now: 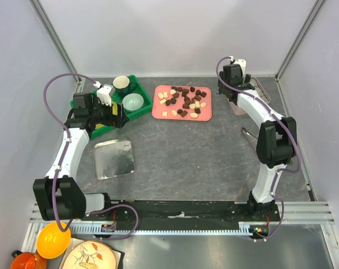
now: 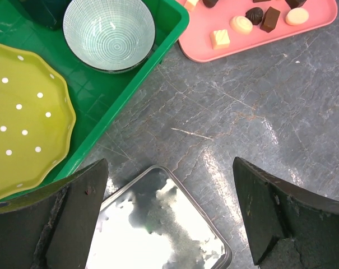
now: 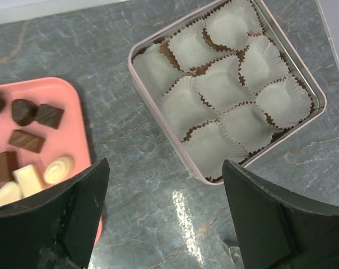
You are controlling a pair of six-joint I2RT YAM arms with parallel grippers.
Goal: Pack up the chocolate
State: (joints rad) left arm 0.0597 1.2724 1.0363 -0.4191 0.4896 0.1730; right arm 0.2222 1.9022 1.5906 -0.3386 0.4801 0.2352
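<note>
The chocolate (image 1: 184, 101), several dark brown and cream-white pieces, lies on a pink tray (image 1: 158, 109) at the back middle. Pieces show in the left wrist view (image 2: 219, 38) and the right wrist view (image 3: 27, 140). A pinkish tin box (image 3: 192, 171) holds several empty white paper cups (image 3: 225, 84); in the top view the right arm partly hides the box (image 1: 261, 91). My right gripper (image 1: 225, 95) (image 3: 165, 179) is open and empty above the table between tray and box. My left gripper (image 1: 119, 116) (image 2: 169, 185) is open and empty above a shiny metal lid (image 2: 158, 224).
The lid (image 1: 114, 158) lies flat at the front left. A green tray (image 1: 142, 110) at the back left holds a pale bowl (image 2: 109, 33), a dark cup (image 1: 121, 84) and a yellow-green dotted plate (image 2: 23, 112). A small metal tool (image 1: 249, 133) lies at the right.
</note>
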